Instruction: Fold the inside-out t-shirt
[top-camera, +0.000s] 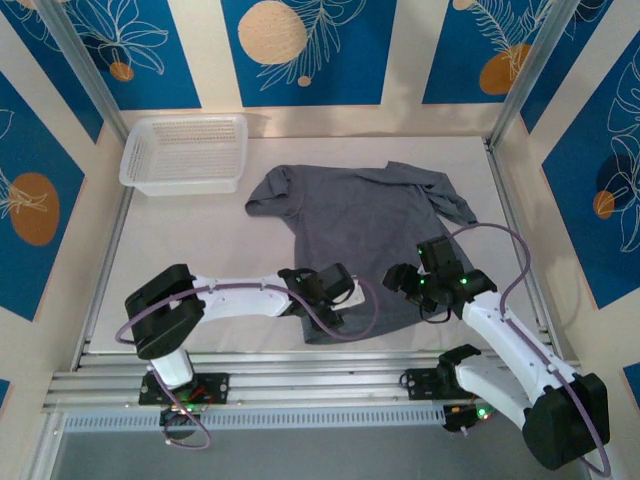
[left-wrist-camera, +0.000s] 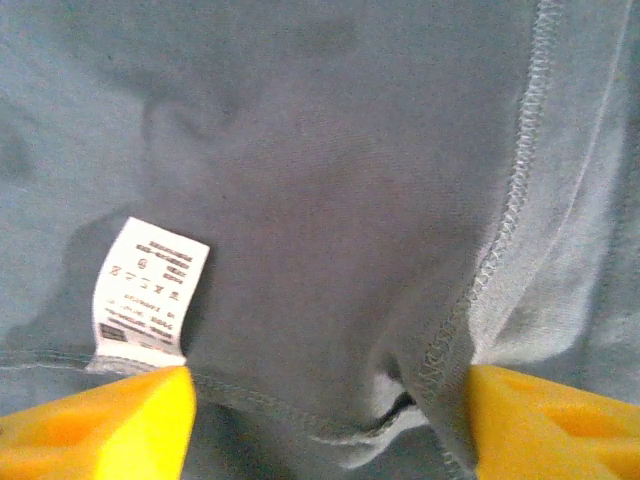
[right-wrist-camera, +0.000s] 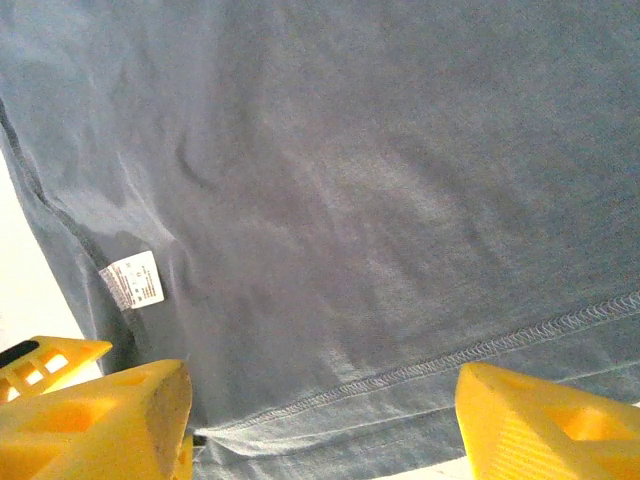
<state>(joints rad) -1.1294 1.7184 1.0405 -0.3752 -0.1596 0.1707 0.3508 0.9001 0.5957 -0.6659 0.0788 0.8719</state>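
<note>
Overhead camera plus two riding the wrists

The top view is looking down from above and behind the arm bases, taking in the whole table. The wrist views are staring past the left tool and right tool, hugging the inside-out t-shirt really close, and both are catching the same white care label by the hem.

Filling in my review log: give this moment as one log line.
shirt: spread out, unfolded | left gripper: open at hem, beside label | right gripper: open over hem
</note>
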